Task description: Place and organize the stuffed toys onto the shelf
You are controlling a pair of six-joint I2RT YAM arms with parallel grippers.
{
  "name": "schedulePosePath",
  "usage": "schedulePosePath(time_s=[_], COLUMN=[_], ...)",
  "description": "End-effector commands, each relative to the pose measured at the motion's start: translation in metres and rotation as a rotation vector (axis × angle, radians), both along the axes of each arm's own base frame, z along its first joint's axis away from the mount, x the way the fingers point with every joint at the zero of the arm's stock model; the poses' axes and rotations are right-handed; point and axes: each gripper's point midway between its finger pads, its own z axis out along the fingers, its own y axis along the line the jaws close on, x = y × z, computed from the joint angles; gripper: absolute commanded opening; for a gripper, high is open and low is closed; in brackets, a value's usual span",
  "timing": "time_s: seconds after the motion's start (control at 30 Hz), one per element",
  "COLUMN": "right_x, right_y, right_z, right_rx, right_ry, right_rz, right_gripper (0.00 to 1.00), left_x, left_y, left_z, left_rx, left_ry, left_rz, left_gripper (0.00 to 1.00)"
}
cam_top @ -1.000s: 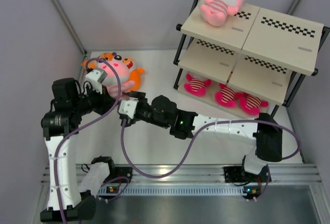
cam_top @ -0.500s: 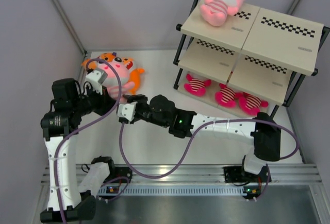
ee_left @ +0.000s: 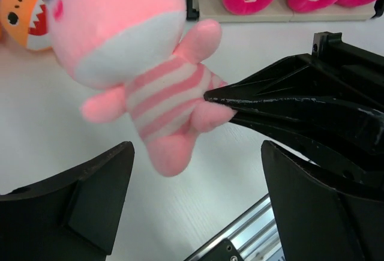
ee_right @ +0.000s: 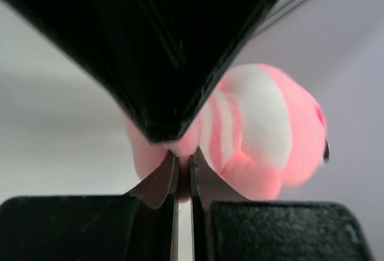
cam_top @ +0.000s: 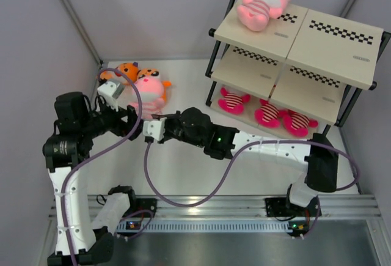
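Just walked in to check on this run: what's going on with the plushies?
The right gripper is shut on a limb of a pale pink striped toy at the back left of the table, beside an orange shark. The left gripper sits open close by, holding nothing. On the shelf, another pale pink toy lies on the top board and three magenta striped toys sit on the bottom one.

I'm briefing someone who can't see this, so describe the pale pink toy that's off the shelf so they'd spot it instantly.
Start at the shelf on the right, then cross the table to its far left corner. There the pale pink striped toy is beside an orange shark. Unlike the shark, it has pink-and-white stripes and is pinched by the right gripper.
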Motion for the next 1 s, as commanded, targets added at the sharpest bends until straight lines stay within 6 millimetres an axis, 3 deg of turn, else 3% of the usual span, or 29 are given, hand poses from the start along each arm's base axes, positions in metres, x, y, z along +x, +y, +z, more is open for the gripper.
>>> schedulePosePath(time_s=[0.0, 0.03, 0.13, 0.17, 0.23, 0.27, 0.33, 0.37, 0.53, 0.57, 0.6, 0.67, 0.7, 0.73, 0.8, 0.83, 0.9, 0.93, 0.97], right_x=[0.003, 0.01, 0.016, 0.015, 0.022, 0.019, 0.023, 0.018, 0.034, 0.037, 0.049, 0.065, 0.076, 0.089, 0.093, 0.11, 0.113, 0.123, 0.125], right_y=[-0.034, -0.042, -0.07, -0.078, -0.103, -0.114, -0.14, -0.156, -0.236, -0.247, -0.272, -0.296, -0.325, -0.335, -0.361, -0.381, -0.398, -0.413, -0.414], right_z=[0.043, 0.05, 0.083, 0.103, 0.129, 0.16, 0.187, 0.224, 0.294, 0.3, 0.305, 0.301, 0.301, 0.287, 0.281, 0.261, 0.255, 0.238, 0.229], right_rx=[0.009, 0.006, 0.016, 0.041, 0.044, 0.079, 0.069, 0.12, 0.195, 0.201, 0.186, 0.144, 0.128, 0.106, 0.082, 0.039, 0.041, 0.011, -0.005], right_ry=[-0.05, -0.054, -0.077, -0.097, -0.134, -0.173, -0.223, -0.272, -0.386, -0.405, -0.438, -0.462, -0.471, -0.447, -0.468, -0.447, -0.447, -0.413, -0.4], right_rz=[0.008, 0.0, 0.015, 0.038, 0.024, 0.035, 0.01, 0.005, -0.143, -0.175, -0.254, -0.342, -0.428, -0.461, -0.515, -0.579, -0.626, -0.664, -0.641], right_gripper=[0.0, 0.0, 0.0, 0.0, 0.0, 0.0, 0.0, 0.0, 0.0, 0.0, 0.0, 0.0, 0.0, 0.0, 0.0, 0.0, 0.0, 0.0, 0.0], left_x=[-0.003, 0.003, 0.014, 0.016, 0.016, 0.014, 0.012, 0.012, 0.012, 0.012, 0.013, 0.013, 0.012, 0.012, 0.013, 0.013, 0.015, 0.015, 0.015], left_y=[0.001, 0.017, 0.053, 0.077, 0.095, 0.107, 0.11, 0.109, 0.098, 0.098, 0.097, 0.097, 0.097, 0.097, 0.096, 0.095, 0.094, 0.093, 0.091], left_z=[0.033, 0.035, 0.061, 0.073, 0.083, 0.089, 0.092, 0.09, 0.08, 0.078, 0.077, 0.075, 0.075, 0.075, 0.072, 0.071, 0.067, 0.065, 0.064], left_rx=[0.013, 0.059, 0.163, 0.225, 0.28, 0.31, 0.326, 0.324, 0.296, 0.294, 0.292, 0.293, 0.294, 0.295, 0.297, 0.294, 0.29, 0.287, 0.281], left_ry=[-0.114, -0.123, -0.194, -0.225, -0.247, -0.261, -0.271, -0.27, -0.249, -0.244, -0.241, -0.236, -0.238, -0.239, -0.231, -0.229, -0.218, -0.213, -0.209], left_rz=[0.017, 0.109, 0.304, 0.427, 0.512, 0.569, 0.581, 0.576, 0.523, 0.52, 0.519, 0.516, 0.518, 0.514, 0.507, 0.504, 0.494, 0.489, 0.478], left_gripper=[0.94, 0.98, 0.99, 0.99, 0.99, 0.99, 0.99, 0.99, 0.99, 0.99, 0.99, 0.99, 0.99, 0.99, 0.99, 0.99, 0.99, 0.99, 0.98])
